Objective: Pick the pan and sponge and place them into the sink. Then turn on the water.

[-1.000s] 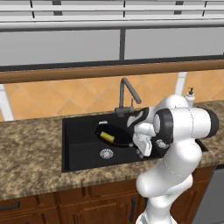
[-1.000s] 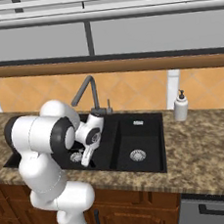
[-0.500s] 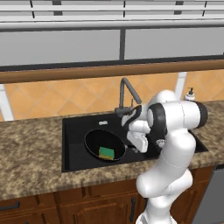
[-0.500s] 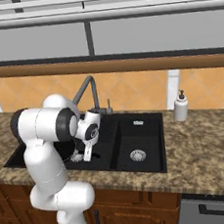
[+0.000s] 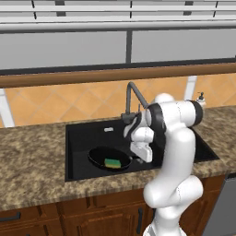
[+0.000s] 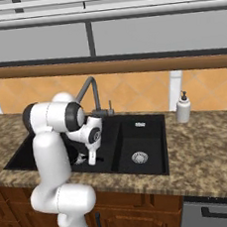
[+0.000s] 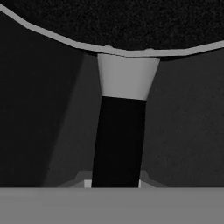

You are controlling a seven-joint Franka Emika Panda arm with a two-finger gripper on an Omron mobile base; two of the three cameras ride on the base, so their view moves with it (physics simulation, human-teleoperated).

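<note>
A brown speckled counter (image 5: 32,170) runs across the kitchen, with wooden cabinets (image 5: 69,216) below it and an orange tiled wall (image 5: 69,101) behind. Set into the counter is the black double sink (image 5: 76,133); the big basin lies on the left in both base views, and the small basin (image 6: 139,147) with its round silver drain (image 6: 139,157) lies to the right of it. A grey faucet (image 5: 132,99) rises at the back edge of the sink, its spout curving over the big basin. The white arm (image 5: 173,152) bends down over the sink's front, its hand above the big basin.

The pan (image 5: 108,158) is held above the floor of the big basin, toward the front. In the hand view its dark speckled bowl (image 7: 118,24) sits at the top, with a pale grey neck joining a black handle (image 7: 118,140) that runs straight down to the gripper (image 7: 116,183). The fingers are nearly closed and clamped on the end of that handle. The sponge (image 5: 112,162) rests inside the pan, green side up, near the front rim.

A white soap bottle (image 6: 183,108) stands on the counter well to the right of the sink, near the wall
</note>
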